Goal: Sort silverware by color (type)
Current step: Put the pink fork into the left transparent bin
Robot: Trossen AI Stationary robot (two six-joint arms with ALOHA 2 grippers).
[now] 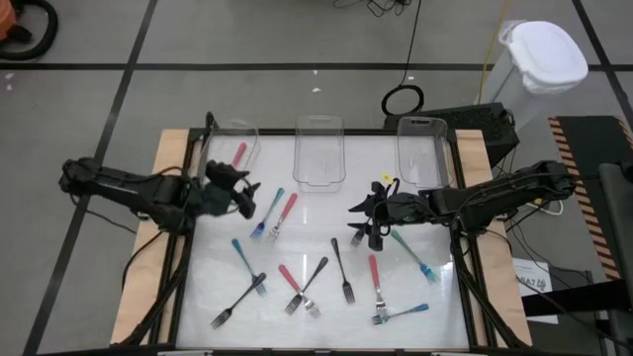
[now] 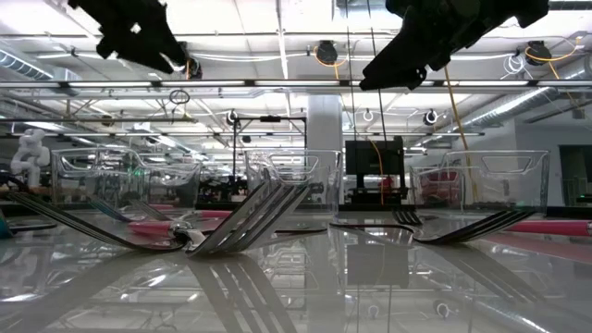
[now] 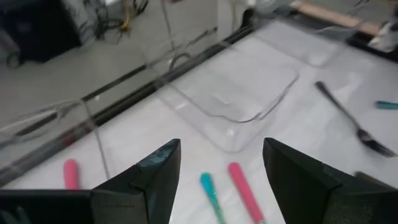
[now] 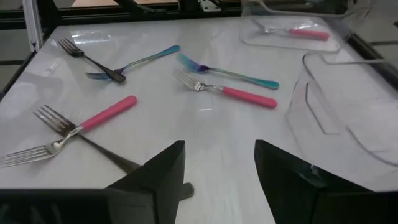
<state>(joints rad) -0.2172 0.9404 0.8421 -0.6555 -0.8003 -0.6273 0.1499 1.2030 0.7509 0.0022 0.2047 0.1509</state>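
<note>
Several slim forks with pink, teal or black handles lie flat and scattered on the white table top (image 1: 316, 213). One pink fork (image 1: 238, 155) lies in the far left clear tray (image 1: 247, 133). My left gripper (image 1: 247, 198) hovers open above a teal fork (image 3: 210, 188) and a pink fork (image 3: 244, 186) lying side by side. My right gripper (image 1: 362, 220) hovers open near the table's middle. A black fork (image 1: 358, 234) lies just below it. In the right wrist view a pink fork (image 4: 106, 115) crosses a black one before the open fingers (image 4: 217, 146).
The middle clear tray (image 1: 319, 158) and the right clear tray (image 1: 420, 153) stand at the table's far edge with nothing showing in them. More forks lie toward the near edge, some crossing each other (image 1: 302, 287). A white bin (image 1: 544, 54) stands on the floor beyond the table.
</note>
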